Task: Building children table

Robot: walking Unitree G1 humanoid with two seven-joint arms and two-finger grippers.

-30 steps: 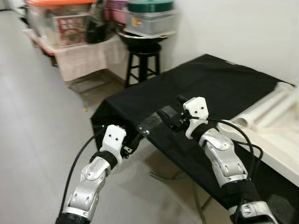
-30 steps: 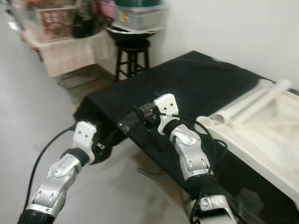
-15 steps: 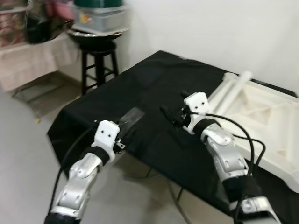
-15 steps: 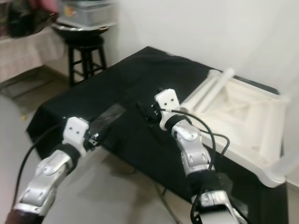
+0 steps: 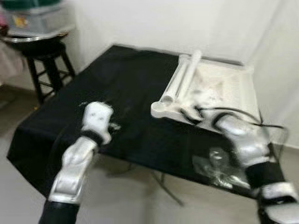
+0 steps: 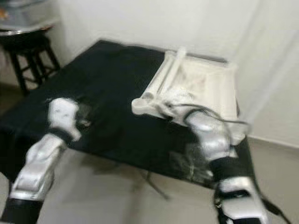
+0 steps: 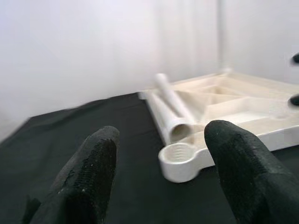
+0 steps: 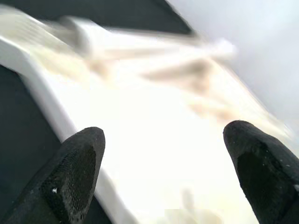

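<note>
A white plastic children's table top [image 5: 227, 84] lies upside down on a table draped in black cloth [image 5: 121, 79]. Two white tube legs [image 5: 185, 74] rest along its left side, by a round corner socket [image 5: 159, 109]. My left gripper [image 7: 161, 137] is open above the cloth, facing that socket and the tubes from a short distance, with nothing between its fingers [image 7: 88, 172]. My right gripper [image 8: 163, 135] is open close over the near rim of the table top [image 8: 140, 154], also with nothing in it. The head views are blurred.
A clear plastic bag [image 5: 214, 164] with small parts lies on the cloth near the front edge, under my right arm. A dark stool [image 5: 41, 52] carrying a bin stands at the far left. White walls close the back and right.
The camera has swung right, so the white table top now sits mid-picture. My right gripper has come over the top's near rim; my left gripper is above the cloth instead of off its corner.
</note>
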